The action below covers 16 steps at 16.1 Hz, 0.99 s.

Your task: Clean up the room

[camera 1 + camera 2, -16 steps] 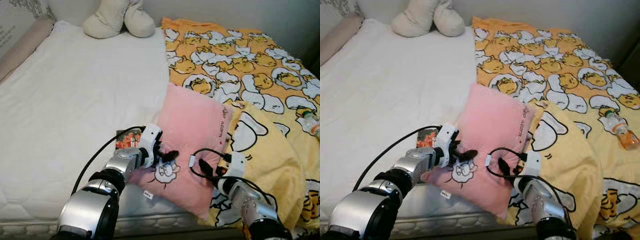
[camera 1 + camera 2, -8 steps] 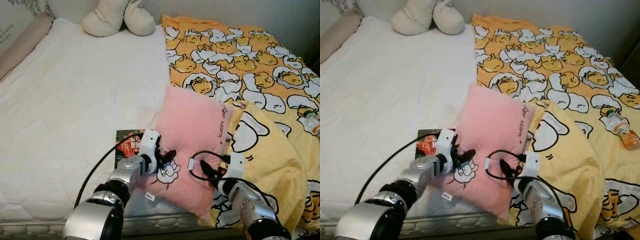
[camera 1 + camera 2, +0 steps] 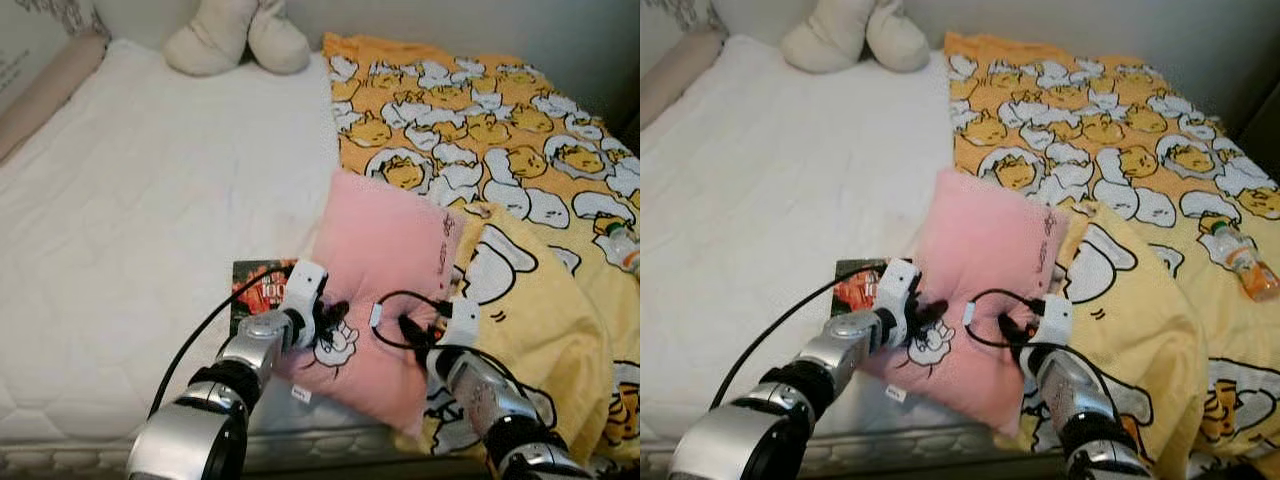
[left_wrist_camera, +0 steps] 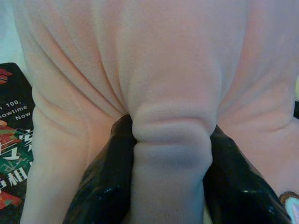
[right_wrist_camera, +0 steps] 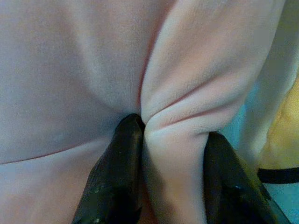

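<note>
On the white bed (image 3: 130,230), both the left gripper (image 4: 169,154) and right gripper (image 5: 173,158) pinch folds of the pink pillow (image 3: 385,290); a book (image 4: 11,154) lies beside the left fingers (image 4: 105,186)

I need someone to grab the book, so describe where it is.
On the white mattress, look near its front edge, beside the pink pillow. The book lies flat, partly tucked under the pillow by the left gripper; its dark red-and-green cover stands out.

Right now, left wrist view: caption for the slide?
Left gripper pinching a fold of the pink pillow between its black fingers, a dark printed book beside it.
</note>
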Motion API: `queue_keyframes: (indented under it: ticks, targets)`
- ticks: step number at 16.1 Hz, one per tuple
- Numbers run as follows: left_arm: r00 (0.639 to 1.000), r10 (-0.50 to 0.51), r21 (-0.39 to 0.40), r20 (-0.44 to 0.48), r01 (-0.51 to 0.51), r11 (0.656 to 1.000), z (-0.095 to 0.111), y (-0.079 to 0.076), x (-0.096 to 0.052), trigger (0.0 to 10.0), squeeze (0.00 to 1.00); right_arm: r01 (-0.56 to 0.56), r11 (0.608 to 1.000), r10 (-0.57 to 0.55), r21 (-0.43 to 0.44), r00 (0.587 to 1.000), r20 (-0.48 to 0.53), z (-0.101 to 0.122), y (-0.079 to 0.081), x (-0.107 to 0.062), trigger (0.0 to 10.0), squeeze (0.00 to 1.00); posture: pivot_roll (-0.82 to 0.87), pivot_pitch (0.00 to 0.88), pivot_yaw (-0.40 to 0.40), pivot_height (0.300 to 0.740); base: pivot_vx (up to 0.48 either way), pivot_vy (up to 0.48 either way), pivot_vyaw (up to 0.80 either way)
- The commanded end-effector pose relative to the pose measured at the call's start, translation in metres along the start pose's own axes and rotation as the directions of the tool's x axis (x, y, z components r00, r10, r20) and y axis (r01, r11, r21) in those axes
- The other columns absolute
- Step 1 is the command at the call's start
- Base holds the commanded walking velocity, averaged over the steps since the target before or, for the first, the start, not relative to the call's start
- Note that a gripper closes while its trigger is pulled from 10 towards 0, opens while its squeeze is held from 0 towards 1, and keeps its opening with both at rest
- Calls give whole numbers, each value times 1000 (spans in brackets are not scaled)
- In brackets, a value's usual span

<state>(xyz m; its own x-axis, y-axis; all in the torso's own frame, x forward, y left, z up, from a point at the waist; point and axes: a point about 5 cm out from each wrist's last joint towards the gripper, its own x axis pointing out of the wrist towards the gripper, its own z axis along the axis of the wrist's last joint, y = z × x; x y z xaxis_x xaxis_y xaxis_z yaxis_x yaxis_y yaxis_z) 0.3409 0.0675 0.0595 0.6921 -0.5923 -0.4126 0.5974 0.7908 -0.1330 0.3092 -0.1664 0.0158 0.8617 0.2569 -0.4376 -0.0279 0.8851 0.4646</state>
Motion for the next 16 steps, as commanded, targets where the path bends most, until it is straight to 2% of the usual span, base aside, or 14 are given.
queue_keyframes:
  ticks: [1, 3, 6, 8, 9, 10, 11, 12, 13, 14, 15, 16]
  targets:
    - [994, -19, -19, -108, 17, 1000, -25, -7, -1, 0, 0, 16, 1000, -16, 6, 999, -29, -6, 0, 1, 0, 0, 42, 64, -25, 740, 0, 0, 0]
    - [999, -7, -55, -49, 4, 998, -17, -8, 1, 0, 0, 29, 1000, -29, 4, 999, -27, -4, 0, 2, 0, 0, 41, 27, -11, 740, 0, 0, 0]
    - [998, 9, 13, -69, -9, 1000, -18, -5, 0, 0, 0, 38, 999, -38, 21, 999, -9, 2, -3, 3, 0, 0, 48, 0, 13, 740, 0, 0, 0]
    - [997, 24, 12, -73, -23, 1000, -22, -5, -1, 0, 0, 65, 996, -65, 57, 998, -6, -1, -10, 0, 0, 0, 48, 0, 19, 740, 0, 0, 0]
    - [998, 29, 0, -54, -30, 1000, -20, -5, 0, 0, 0, 65, 997, -65, 35, 998, 6, 2, -10, 0, 0, 0, 48, 0, 22, 740, 0, 0, 0]
    - [999, 12, 31, -35, -11, 999, -11, -8, 3, 0, 0, 51, 998, -48, -45, 997, 64, 20, -4, 4, 0, 0, 44, 0, 31, 740, 0, 0, 0]
    - [1000, 6, 33, -7, -6, 999, -4, -8, 4, 0, 0, 39, 996, -30, -85, 994, 102, 33, 0, 5, 0, 0, 39, 0, 34, 740, 0, 0, 0]
    - [996, -5, 29, 91, 3, 1000, 20, -8, 6, 0, 0, 9, 990, 16, -140, 984, 178, 58, 7, 7, 0, 0, 39, 0, 35, 740, 0, 0, 0]
    - [980, -18, -15, 199, 21, 1000, 43, -8, 7, 0, 0, -6, 983, 49, -185, 973, 227, 75, 12, 6, 0, 0, 43, 0, 35, 740, 0, 0, 0]
    - [980, -18, -15, 199, 21, 1000, 43, -8, 7, 0, 0, -6, 983, 49, -185, 973, 227, 75, 12, 6, 0, 0, 43, 0, 35, 740, 0, 0, 0]
    - [931, -17, -65, 366, 44, 997, 79, -2, 2, 0, 0, -33, 970, 111, -241, 942, 316, 104, 22, 2, 0, 0, 47, 0, 38, 740, 0, 0, 0]
    - [903, -5, -61, 430, 35, 998, 94, 3, -3, 0, 0, -30, 961, 130, -274, 925, 356, 121, 26, -1, 0, 0, 45, 0, 38, 740, 0, 0, 0]
